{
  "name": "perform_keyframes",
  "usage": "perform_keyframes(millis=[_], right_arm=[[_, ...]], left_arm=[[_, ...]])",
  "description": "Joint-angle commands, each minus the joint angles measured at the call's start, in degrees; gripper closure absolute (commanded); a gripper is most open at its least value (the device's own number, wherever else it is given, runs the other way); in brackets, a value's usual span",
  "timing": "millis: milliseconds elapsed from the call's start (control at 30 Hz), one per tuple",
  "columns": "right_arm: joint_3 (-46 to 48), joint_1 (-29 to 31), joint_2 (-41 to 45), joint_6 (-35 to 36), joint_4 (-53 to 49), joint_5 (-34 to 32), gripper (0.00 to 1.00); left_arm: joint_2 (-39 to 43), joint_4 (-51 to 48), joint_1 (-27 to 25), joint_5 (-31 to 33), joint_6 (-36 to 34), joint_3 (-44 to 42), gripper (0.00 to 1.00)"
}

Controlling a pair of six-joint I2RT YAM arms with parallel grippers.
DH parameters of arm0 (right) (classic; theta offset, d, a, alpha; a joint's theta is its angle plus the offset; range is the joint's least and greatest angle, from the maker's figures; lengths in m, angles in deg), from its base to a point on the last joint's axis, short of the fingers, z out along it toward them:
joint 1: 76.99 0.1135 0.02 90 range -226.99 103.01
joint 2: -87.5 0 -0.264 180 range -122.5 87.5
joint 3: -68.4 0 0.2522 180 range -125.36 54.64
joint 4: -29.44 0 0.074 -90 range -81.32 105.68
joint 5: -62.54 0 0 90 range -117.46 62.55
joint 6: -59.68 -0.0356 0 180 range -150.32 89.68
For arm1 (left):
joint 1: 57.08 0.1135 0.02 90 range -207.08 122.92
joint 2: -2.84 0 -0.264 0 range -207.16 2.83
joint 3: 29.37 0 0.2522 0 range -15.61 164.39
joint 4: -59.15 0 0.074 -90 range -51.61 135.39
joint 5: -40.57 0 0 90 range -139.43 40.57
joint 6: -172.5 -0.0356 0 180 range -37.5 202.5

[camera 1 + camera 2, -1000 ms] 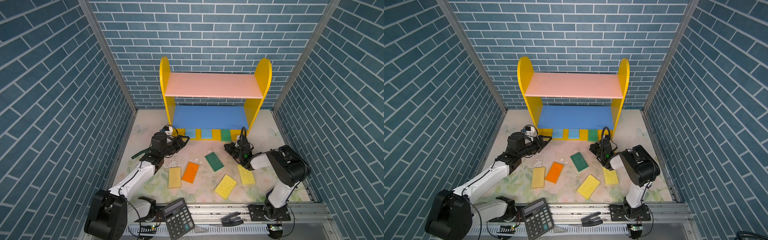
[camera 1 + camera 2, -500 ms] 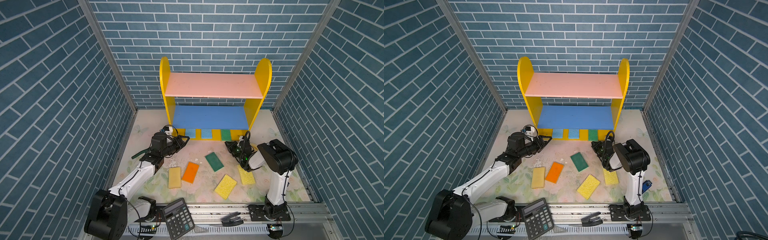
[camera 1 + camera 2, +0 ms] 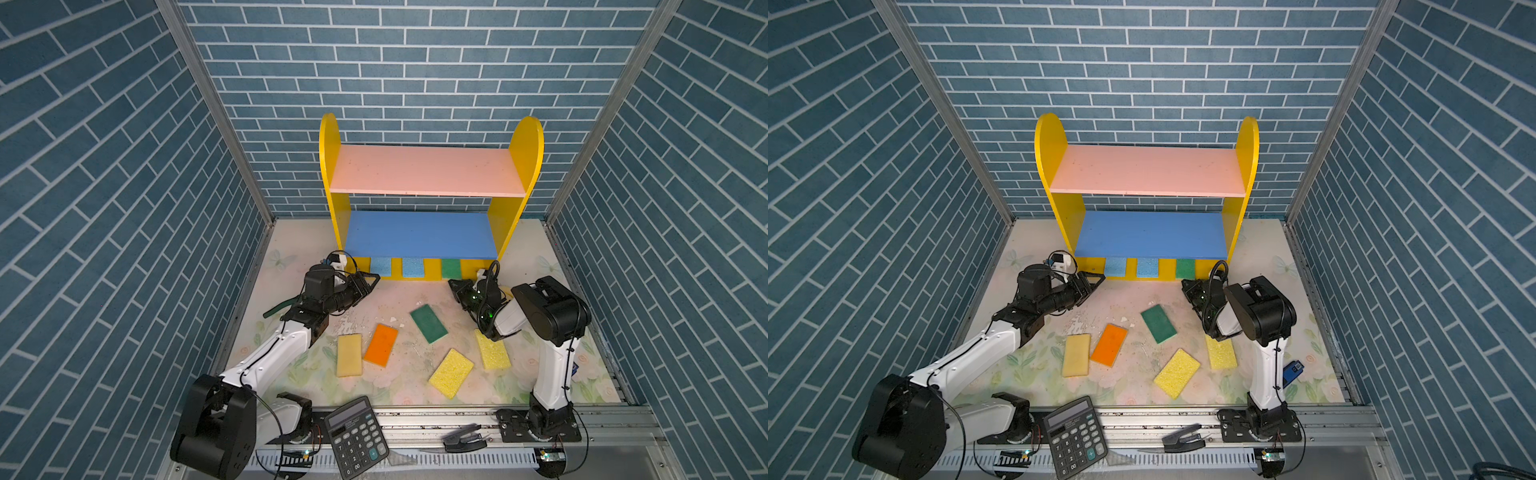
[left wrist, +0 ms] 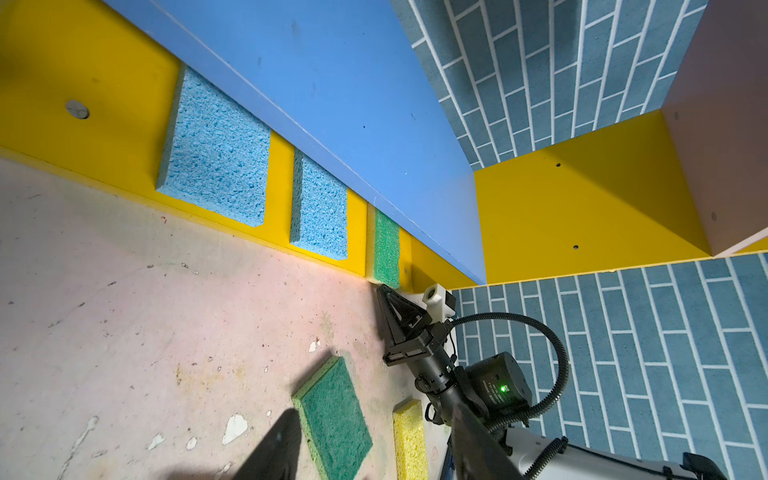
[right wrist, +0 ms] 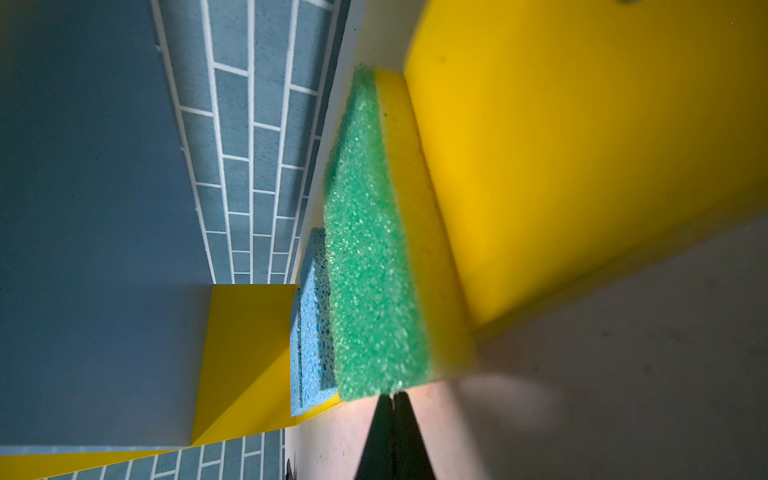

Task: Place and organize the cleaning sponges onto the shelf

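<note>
Right arm's elbow sits folded in closer than a second ago; right gripper (image 3: 456, 286) has edged toward the shelf (image 3: 517, 166); jaws fully closed, holding nothing, tips at the front edge of the green sponge (image 5: 374, 249) on the yellow base; my read: nudging it home, third placement about done. Left gripper (image 3: 371, 281) unchanged; jaws parted, empty, by the base's left end.

Count:
- base: 3; two light blue sponges (image 3: 381, 266), one green
- table (image 3: 415, 299): 5; pale yellow sponge (image 3: 349, 360), orange sponge (image 3: 381, 345), dark green sponge (image 3: 429, 323), two bright yellow sponges (image 3: 451, 372)
- total: 8 in view
- pink board (image 3: 428, 170) and blue board (image 3: 419, 232): bare
- 1 calculator (image 3: 357, 440) at the front rail
</note>
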Motion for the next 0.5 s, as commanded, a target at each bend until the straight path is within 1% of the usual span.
perform_keyframes(millis=[0,467], right_arm=[[-0.9,-0.1,-2.8,-0.6,-2.5,-1.9,1.00],[1.1,-0.1,-3.9,-2.3,-0.7,-3.9,1.00]], left_arm=[[-0.2,1.2,0.2,-0.3,-0.2,-0.3,0.41],[-0.2,1.4,0.2,-0.3,-0.2,-0.5,0.41]])
